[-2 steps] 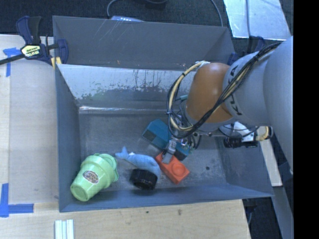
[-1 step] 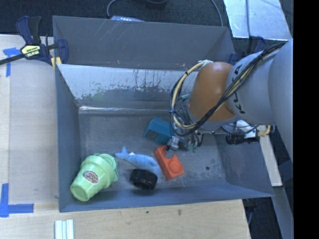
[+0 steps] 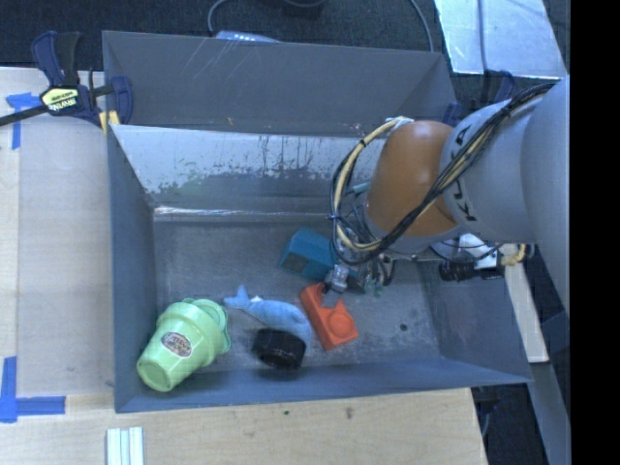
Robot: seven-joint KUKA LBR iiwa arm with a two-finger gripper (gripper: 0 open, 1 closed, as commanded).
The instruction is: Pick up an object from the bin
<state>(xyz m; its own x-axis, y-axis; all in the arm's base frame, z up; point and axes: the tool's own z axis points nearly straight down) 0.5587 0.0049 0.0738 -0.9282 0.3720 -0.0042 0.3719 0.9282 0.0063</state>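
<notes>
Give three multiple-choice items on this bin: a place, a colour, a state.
1. Where in the bin does the green cup lie? A lower left; B upper right; C centre.
2. Which colour has the block just below the gripper? A yellow; B orange; C white.
3. How is the green cup placed? A upright; B on its side; C upside down.
Answers: 1 A, it is near that corner. 2 B, the block is orange. 3 B, its round end faces sideways.

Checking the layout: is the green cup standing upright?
No, the green cup lies on its side in the lower-left corner of the bin.
</notes>
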